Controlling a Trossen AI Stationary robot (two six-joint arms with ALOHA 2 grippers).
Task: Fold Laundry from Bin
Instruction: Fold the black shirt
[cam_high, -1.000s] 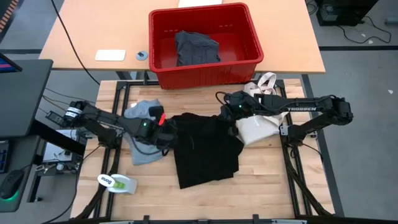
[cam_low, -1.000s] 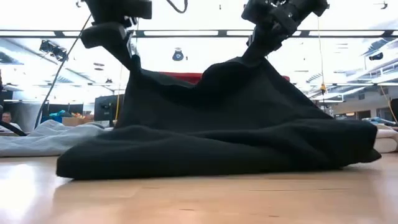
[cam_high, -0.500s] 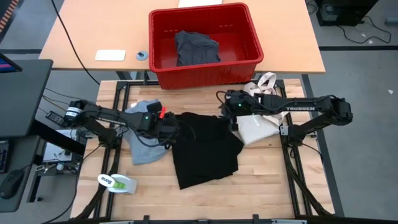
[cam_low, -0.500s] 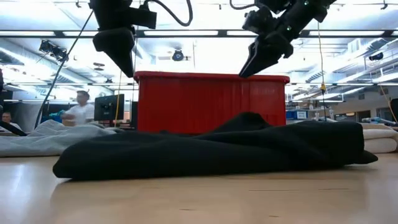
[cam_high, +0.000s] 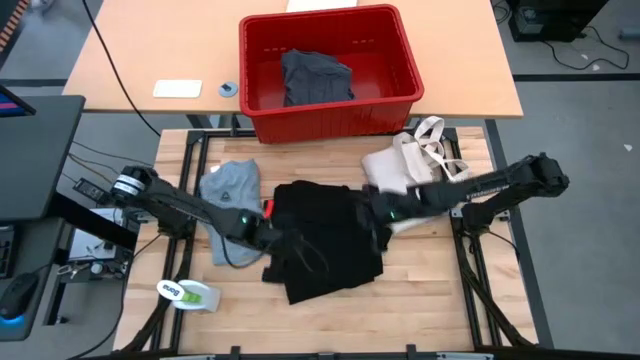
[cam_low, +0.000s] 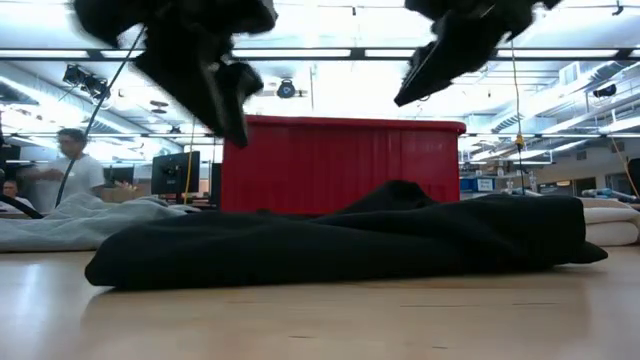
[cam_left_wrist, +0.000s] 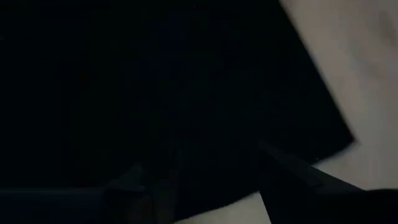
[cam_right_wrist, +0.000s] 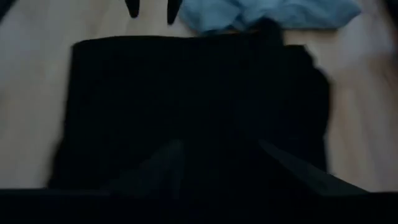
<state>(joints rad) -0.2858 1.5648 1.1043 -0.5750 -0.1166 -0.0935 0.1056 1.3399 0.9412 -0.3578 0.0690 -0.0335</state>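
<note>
The large black garment (cam_high: 325, 240) lies folded on the wooden table, flat on its underside, with a low hump (cam_low: 400, 195) in the middle. My left gripper (cam_high: 278, 248) hangs open over its left part, tipped downward and clear of the cloth (cam_low: 225, 110). My right gripper (cam_high: 372, 215) hangs open over its right far part, also clear (cam_low: 415, 90). The light grey T-shirt (cam_high: 228, 190) lies crumpled on the table left of the black garment. The red bin (cam_high: 330, 70) stands beyond the table's far edge with a dark grey garment (cam_high: 315, 78) inside.
A cream tote bag (cam_high: 405, 165) lies at the far right of the table, under my right arm. A white and green object (cam_high: 190, 293) sits near the front left corner. Bare wood (cam_high: 420, 280) shows in front of and right of the black garment.
Both grippers have let go of the black garment's far edge, which they held lifted. That edge has fallen, and the garment now lies low on the table. Both grippers have then moved toward the near edge over the cloth, and the left one has tipped downward.
</note>
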